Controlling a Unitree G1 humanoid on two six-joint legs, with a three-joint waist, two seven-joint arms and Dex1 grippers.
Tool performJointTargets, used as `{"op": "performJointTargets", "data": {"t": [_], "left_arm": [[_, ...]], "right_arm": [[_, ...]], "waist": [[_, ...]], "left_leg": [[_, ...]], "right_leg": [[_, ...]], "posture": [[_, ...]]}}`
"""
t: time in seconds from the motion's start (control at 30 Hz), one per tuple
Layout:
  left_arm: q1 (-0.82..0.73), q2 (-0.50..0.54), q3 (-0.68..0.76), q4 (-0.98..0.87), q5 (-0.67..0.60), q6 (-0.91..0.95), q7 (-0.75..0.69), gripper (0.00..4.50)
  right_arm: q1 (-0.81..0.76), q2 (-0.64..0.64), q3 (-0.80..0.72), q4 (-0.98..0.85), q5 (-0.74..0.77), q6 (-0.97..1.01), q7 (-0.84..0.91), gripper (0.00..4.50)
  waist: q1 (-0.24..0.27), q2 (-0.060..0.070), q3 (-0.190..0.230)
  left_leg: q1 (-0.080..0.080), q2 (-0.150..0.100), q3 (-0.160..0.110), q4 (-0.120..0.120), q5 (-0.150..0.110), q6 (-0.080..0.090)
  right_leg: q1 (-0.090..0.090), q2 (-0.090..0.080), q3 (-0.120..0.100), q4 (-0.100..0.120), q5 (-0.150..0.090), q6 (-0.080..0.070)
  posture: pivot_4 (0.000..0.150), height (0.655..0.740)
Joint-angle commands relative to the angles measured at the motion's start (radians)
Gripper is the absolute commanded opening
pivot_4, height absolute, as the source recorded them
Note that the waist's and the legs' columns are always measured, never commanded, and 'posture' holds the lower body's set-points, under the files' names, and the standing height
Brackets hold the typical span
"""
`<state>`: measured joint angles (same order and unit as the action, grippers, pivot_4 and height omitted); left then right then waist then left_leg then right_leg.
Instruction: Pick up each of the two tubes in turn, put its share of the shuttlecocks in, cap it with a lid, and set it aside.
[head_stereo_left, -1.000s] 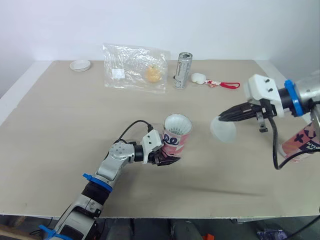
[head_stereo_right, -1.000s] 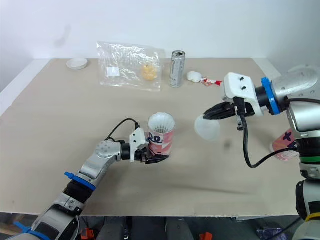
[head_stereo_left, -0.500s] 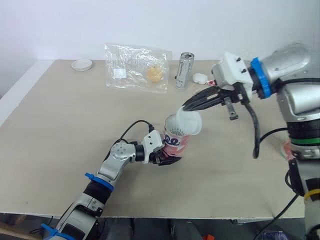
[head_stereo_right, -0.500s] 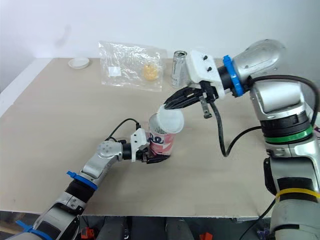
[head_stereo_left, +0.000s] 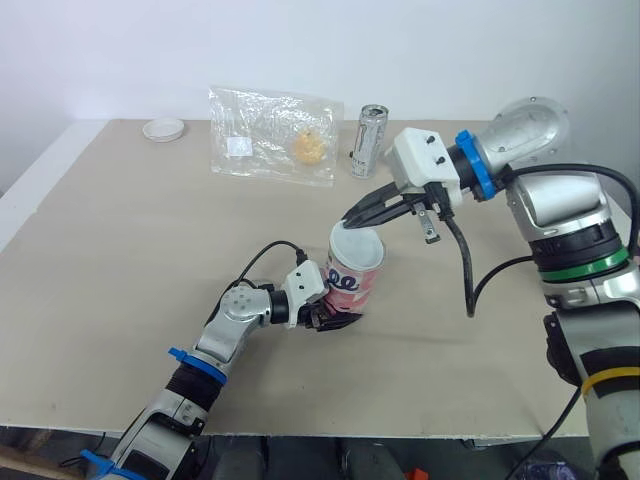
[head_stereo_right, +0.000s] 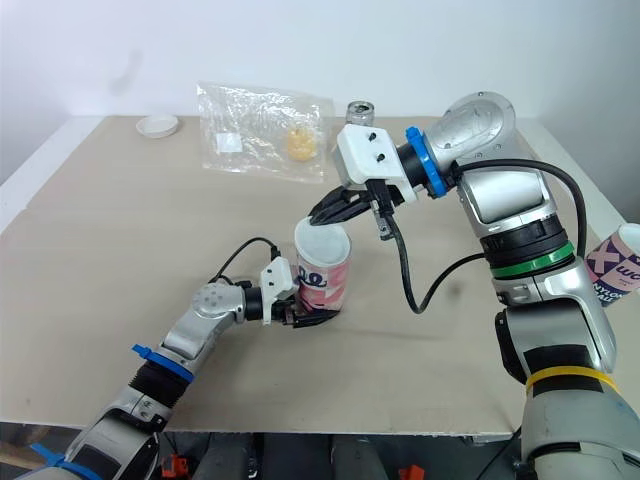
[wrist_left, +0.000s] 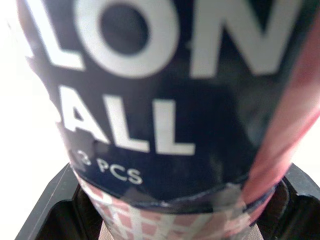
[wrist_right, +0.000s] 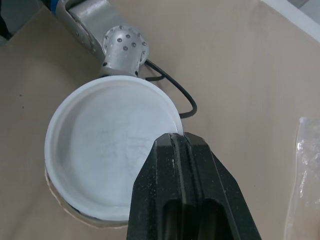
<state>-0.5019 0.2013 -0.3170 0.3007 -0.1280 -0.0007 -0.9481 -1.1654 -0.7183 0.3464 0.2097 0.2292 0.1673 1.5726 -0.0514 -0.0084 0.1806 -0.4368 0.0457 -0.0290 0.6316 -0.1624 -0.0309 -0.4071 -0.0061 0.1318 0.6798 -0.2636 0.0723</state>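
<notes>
Left gripper (head_stereo_left: 337, 318) is clamping the base of the upright pink tube (head_stereo_left: 354, 278) near mid-table (head_stereo_left: 120, 230), while right gripper (head_stereo_left: 350, 219), fingers pinched together on the rim of the white lid (wrist_right: 112, 145), is holding it over the tube's mouth, slightly off-centre.

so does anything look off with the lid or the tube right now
The lid looks slightly off-centre on the tube: in the right wrist view a sliver of the tube's rim shows past one side of it. The right gripper pinches its edge, so it may not be seated yet.
</notes>
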Motion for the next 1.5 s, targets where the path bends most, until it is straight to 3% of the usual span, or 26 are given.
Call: {"op": "performJointTargets", "data": {"t": [0.03, 0.67, 0.77, 0.8, 0.97, 1.07, 1.23, 1.4, 1.5], "left_arm": [[0.012, 0.014, 0.009, 0.019, 0.023, 0.021, 0.026, 3.34], [0.009, 0.014, 0.02, 0.023, 0.011, 0.042, 0.027, 3.34], [0.01, 0.015, 0.02, 0.02, 0.009, 0.048, 0.028, 3.34], [0.011, 0.015, 0.02, 0.017, 0.008, 0.05, 0.029, 3.34], [0.011, 0.014, 0.022, 0.012, 0.004, 0.059, 0.029, 3.34], [0.01, 0.014, 0.022, 0.012, 0.003, 0.061, 0.027, 3.34], [0.008, 0.014, 0.024, 0.01, 0.002, 0.064, 0.025, 3.34], [0.007, 0.015, 0.027, 0.009, 0.0, 0.061, 0.021, 3.34], [0.005, 0.016, 0.027, 0.011, -0.001, 0.061, 0.017, 3.34]], "right_arm": [[-0.042, -0.027, 0.007, 0.006, -0.002, -0.048, 0.042, 0.07], [-0.075, -0.051, 0.102, 0.034, -0.027, -0.16, 0.042, 0.07], [-0.08, -0.06, 0.116, 0.031, -0.02, -0.132, 0.042, 0.77], [-0.08, -0.062, 0.115, 0.031, -0.021, -0.131, 0.042, 1.3], [-0.083, -0.057, 0.083, 0.035, -0.017, -0.117, 0.042, 3.05], [-0.09, -0.056, 0.043, 0.054, -0.005, -0.073, 0.04, 3.05], [-0.09, -0.039, -0.108, 0.054, 0.145, 0.198, -0.035, 3.05], [0.005, -0.042, -0.217, -0.064, 0.27, 0.426, -0.091, 3.05], [0.085, -0.043, -0.226, -0.157, 0.295, 0.48, -0.118, 2.27]], "waist": [[0.0, 0.0, 0.0], [0.0, 0.0, 0.0], [0.0, 0.0, 0.0], [0.0, 0.0, 0.0], [0.0, 0.0, 0.0], [0.0, 0.0, 0.0], [0.0, 0.0, 0.0], [0.001, -0.001, 0.0], [0.0, -0.001, 0.0]], "left_leg": [[0.0, 0.0, 0.0, 0.0, 0.0, 0.0], [0.0, 0.0, 0.0, 0.0, 0.0, 0.0], [0.0, 0.0, 0.0, 0.0, 0.0, 0.0], [0.0, 0.0, 0.0, 0.0, 0.0, 0.0], [0.0, 0.0, 0.0, 0.0, 0.0, 0.0], [0.0, 0.0, 0.0, 0.0, 0.0, 0.0], [0.0, 0.0, 0.0, -0.001, 0.0, 0.0], [0.0, 0.0, -0.001, -0.003, 0.0, 0.0], [0.0, 0.0, -0.001, -0.003, 0.0, 0.0]], "right_leg": [[0.0, 0.0, 0.0, 0.0, 0.0, 0.0], [0.0, 0.0, 0.0, 0.0, -0.001, -0.001], [0.0, 0.0, 0.0, 0.0, -0.001, -0.001], [0.0, 0.0, 0.0, 0.0, -0.001, -0.001], [0.0, 0.0, 0.0, 0.0, 0.0, -0.001], [0.0, 0.0, 0.0, 0.0, 0.0, -0.001], [0.0, 0.0, 0.0, 0.0, 0.0, -0.002], [-0.001, 0.0, 0.0, 0.0, -0.001, -0.002], [-0.001, 0.0, 0.0, 0.0, -0.001, -0.002]], "posture": [[0.15, 0.74], [0.15, 0.74], [0.15, 0.74], [0.15, 0.74], [0.15, 0.74], [0.15, 0.74], [0.15, 0.74], [0.15, 0.74], [0.15, 0.74]]}}
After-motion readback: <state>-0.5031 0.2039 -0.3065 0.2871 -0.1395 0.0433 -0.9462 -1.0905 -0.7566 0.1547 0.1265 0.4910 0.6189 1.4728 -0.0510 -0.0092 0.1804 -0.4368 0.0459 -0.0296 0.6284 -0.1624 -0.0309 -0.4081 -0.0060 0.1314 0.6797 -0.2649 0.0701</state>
